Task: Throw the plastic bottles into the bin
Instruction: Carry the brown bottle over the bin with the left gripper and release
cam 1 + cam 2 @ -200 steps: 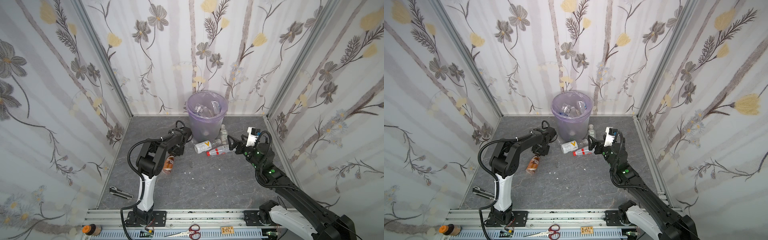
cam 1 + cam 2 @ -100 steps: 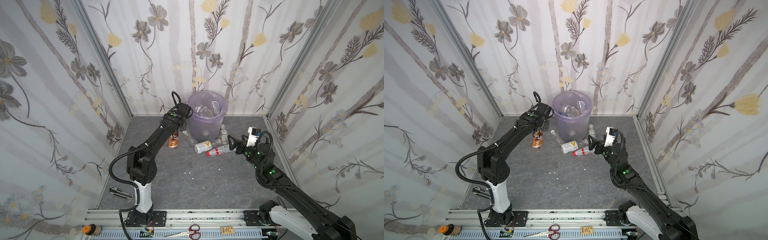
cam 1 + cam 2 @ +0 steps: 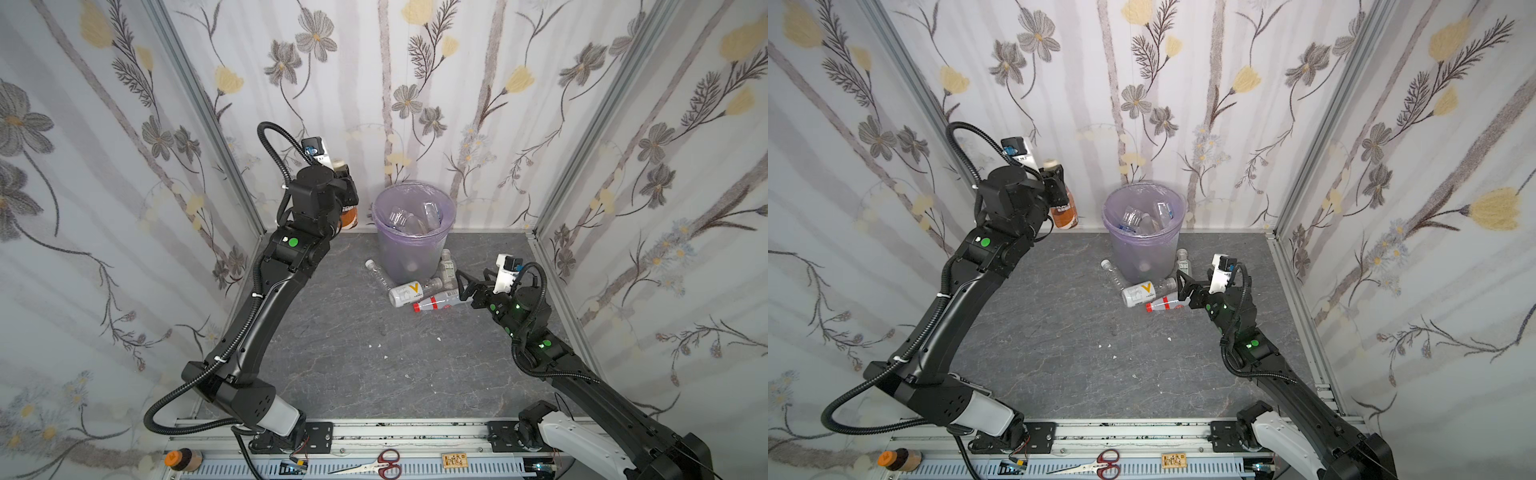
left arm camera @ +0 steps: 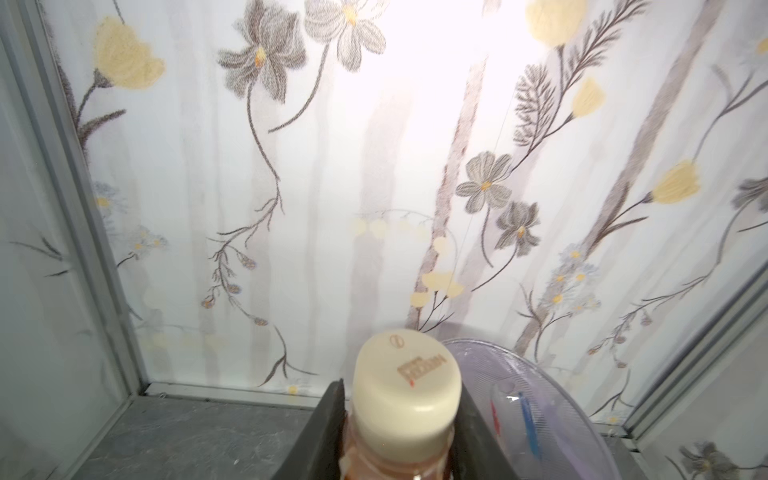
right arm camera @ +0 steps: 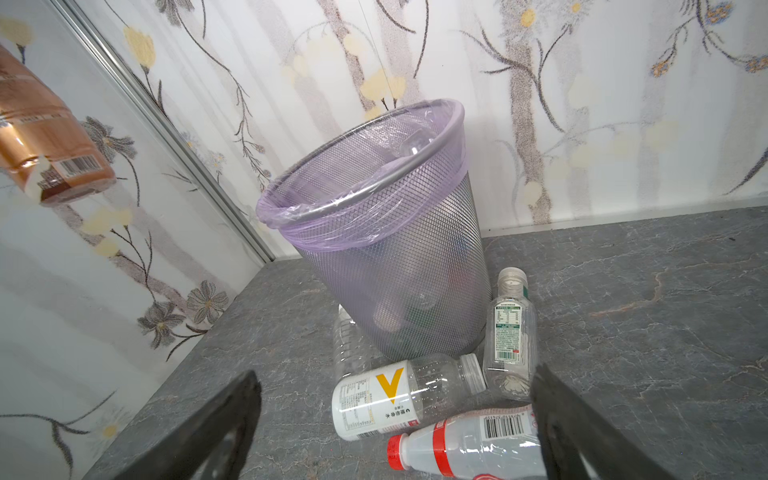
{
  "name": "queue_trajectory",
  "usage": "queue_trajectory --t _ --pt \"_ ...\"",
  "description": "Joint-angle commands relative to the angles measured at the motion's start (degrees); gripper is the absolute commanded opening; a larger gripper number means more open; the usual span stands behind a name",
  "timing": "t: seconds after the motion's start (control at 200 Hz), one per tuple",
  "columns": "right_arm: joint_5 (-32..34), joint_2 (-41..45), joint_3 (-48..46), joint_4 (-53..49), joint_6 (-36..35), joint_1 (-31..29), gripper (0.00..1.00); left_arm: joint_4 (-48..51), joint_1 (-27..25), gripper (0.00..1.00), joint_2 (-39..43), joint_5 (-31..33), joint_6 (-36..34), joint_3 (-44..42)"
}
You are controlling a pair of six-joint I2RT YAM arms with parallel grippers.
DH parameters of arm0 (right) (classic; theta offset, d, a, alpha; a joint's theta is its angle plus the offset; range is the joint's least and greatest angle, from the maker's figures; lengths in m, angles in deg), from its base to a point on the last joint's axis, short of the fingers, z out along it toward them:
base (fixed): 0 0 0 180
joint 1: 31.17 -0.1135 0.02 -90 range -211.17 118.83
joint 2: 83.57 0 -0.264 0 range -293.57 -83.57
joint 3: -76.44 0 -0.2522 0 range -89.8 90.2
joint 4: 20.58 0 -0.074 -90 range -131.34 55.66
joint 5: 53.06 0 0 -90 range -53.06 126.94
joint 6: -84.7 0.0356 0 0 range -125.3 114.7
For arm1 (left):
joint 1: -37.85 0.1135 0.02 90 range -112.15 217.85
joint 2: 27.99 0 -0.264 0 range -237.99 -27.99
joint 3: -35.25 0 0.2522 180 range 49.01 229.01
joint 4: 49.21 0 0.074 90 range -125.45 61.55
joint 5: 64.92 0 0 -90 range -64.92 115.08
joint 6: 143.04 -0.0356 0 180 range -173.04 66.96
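Observation:
My left gripper (image 3: 347, 187) is shut on a brown-wrapped bottle (image 3: 1064, 212) with a cream cap (image 4: 405, 382), held upright in the air just left of the bin's rim. The bin (image 3: 411, 253) is a mesh basket with a lilac liner (image 5: 374, 216) and has clear bottles inside. On the floor by its base lie a white bottle with an orange V (image 5: 378, 399), a red-capped clear bottle (image 5: 465, 449), a green-labelled clear bottle (image 5: 509, 332) and a plain clear one (image 3: 376, 274). Low over the red-capped bottle, my right gripper (image 3: 463, 286) stands open.
Flowered walls close the floor in on three sides, with the bin near the back wall. On the front rail lie scissors (image 3: 374, 461), a brown jar with an orange lid (image 3: 183, 459) and a small wooden tag (image 3: 455, 460). White crumbs dot the grey floor (image 3: 374, 353).
My left arm has lifted the brown bottle from the floor at the left up and back to beside the bin's rim. The right arm has stayed where it was, open.

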Motion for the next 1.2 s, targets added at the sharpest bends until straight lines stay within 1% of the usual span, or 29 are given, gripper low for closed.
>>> queue_trajectory --t 0.0,0.06,0.16,0.305,0.38,0.505,0.595,0.679,0.744,0.764,0.789,0.834,0.839,0.854,0.874,0.894,0.914,0.954,0.984,1.089,1.199 --pt "0.7 0.0 -0.1 2.0 -0.1 -0.1 1.00 -32.5 0.0 0.35 6.8 -5.0 -0.6 -11.3" --pt "0.7 0.0 -0.2 2.1 -0.2 0.0 1.00 -42.5 0.1 0.33 9.4 -5.1 0.5 -16.1" --pt "0.7 -0.6 -0.2 2.3 -0.1 -0.1 1.00 -50.9 0.2 0.32 10.4 -6.5 2.5 -17.9" --pt "0.5 -0.8 -0.2 2.4 0.0 0.0 1.00 -58.0 0.2 0.32 9.5 -10.5 6.0 -17.3" --pt "0.5 -0.9 -0.2 2.4 0.0 -0.1 1.00 -61.4 0.2 0.32 8.8 -11.4 7.9 -17.4" --pt "0.7 -1.1 -0.1 2.4 -0.1 0.0 1.00 -64.7 0.1 0.32 6.1 -12.0 10.0 -16.9" --pt "0.9 -1.1 -0.1 2.3 -0.2 0.0 1.00 -64.9 0.2 0.32 2.2 -12.4 11.2 -14.3" --pt "1.1 -1.0 -0.1 2.2 -0.3 -0.1 1.00 -64.8 0.2 0.32 -3.5 -13.1 14.0 -10.9" --pt "1.0 -1.0 -0.1 2.1 -0.4 0.0 1.00 -63.0 0.0 0.33 -9.5 -13.2 17.2 -7.7" --pt "1.0 -1.0 -0.1 2.1 -0.4 0.0 1.00 -61.3 -0.1 0.35 -11.3 -12.7 18.4 -6.4" --pt "1.0 -1.0 -0.1 2.0 -0.5 -0.1 1.00 -59.6 -0.3 0.41 -14.1 -13.3 19.7 -4.8" --pt "1.1 -0.9 -0.1 2.0 -0.5 0.0 1.00 -55.4 -0.2 0.58 -18.9 -15.8 20.9 -1.2" --pt "1.2 -0.9 -0.1 2.0 -0.5 0.0 1.00 -54.7 -0.2 0.61 -19.4 -16.0 21.1 -0.7" --pt "1.2 -0.9 -0.1 2.0 -0.5 -0.1 1.00 -52.0 -0.3 0.69 -20.8 -16.2 21.4 1.1" --pt "1.3 -0.8 -0.1 2.0 -0.5 0.0 1.00 -48.5 -0.3 0.76 -22.7 -16.0 21.8 3.7" --pt "1.3 -0.8 0.0 2.0 -0.7 0.0 1.00 -44.2 -0.4 0.80 -24.7 -16.1 22.4 6.3" --pt "1.3 -0.7 -0.1 2.0 -0.6 0.0 1.00 -42.0 -0.4 0.84 -26.1 -16.8 22.7 7.9" --pt "1.5 -0.7 -0.1 1.9 -0.7 0.1 1.00 -41.2 -0.5 0.94 -27.4 -18.8 23.0 8.6" --pt "1.5 -0.6 0.0 1.8 -0.7 0.1 1.00 -41.1 -0.9 0.99 -27.6 -19.0 22.7 8.4" --pt "1.3 -0.7 -0.1 2.0 -0.6 0.0 1.00 -40.4 -2.5 1.00 -26.0 -18.1 19.1 8.1" --pt "0.8 -0.9 0.0 2.1 -0.4 0.0 1.00 -38.3 -2.7 1.00 -24.7 -18.5 18.0 9.2"
